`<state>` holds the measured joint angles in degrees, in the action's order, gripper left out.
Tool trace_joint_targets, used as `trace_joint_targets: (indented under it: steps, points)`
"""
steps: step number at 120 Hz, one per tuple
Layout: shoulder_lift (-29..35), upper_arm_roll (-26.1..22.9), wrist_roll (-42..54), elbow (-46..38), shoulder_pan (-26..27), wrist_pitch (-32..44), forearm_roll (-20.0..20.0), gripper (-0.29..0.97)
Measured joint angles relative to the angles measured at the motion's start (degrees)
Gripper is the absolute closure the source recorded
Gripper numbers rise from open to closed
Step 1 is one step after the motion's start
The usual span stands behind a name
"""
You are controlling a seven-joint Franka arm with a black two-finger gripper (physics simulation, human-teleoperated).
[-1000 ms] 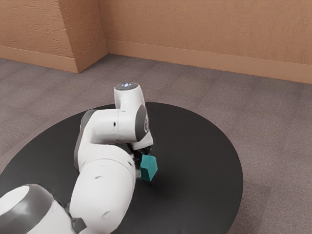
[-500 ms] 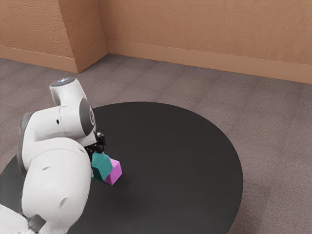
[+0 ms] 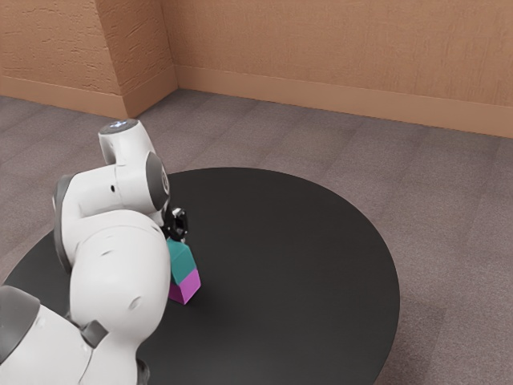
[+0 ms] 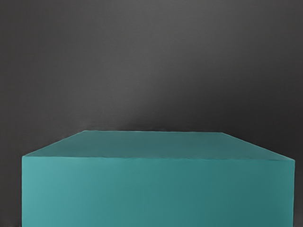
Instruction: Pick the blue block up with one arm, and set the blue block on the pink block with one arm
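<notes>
You are seating the blue block point(image 3: 182, 259) on the pink block point(image 3: 187, 286), near the middle of the round table point(image 3: 321, 265), so be letting go only once the faces are lying square. The gripper point(image 3: 177, 225) is sitting at the blue block's 12 o'clock edge; whether it is gripping or released, I cannot tell. Half a second ago the block was tilting at the pink one's 10 o'clock; now it is resting level on top.

There are two blocks: one blue block point(image 3: 181, 258) and one pink block point(image 3: 187, 285). There is one round black tabletop point(image 3: 304, 265) and one white arm point(image 3: 112, 241).
</notes>
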<state>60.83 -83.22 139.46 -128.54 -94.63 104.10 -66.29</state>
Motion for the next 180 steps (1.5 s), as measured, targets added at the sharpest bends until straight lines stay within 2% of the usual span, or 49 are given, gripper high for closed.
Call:
trace_joint_targets:
  steps: [58, 72, 124, 180]
  points:
    - [0.72, -2.62, -4.22, 2.25, -3.18, 0.62, 0.13, 0.29]
    - [0.87, -3.3, -5.93, 3.13, -3.55, 0.78, 1.53, 0.29]
    - [0.88, -3.47, -10.47, 3.28, -4.19, 1.14, 2.93, 0.29]
    - [0.01, -4.74, -12.77, 6.06, -7.56, 1.16, 3.05, 0.29]
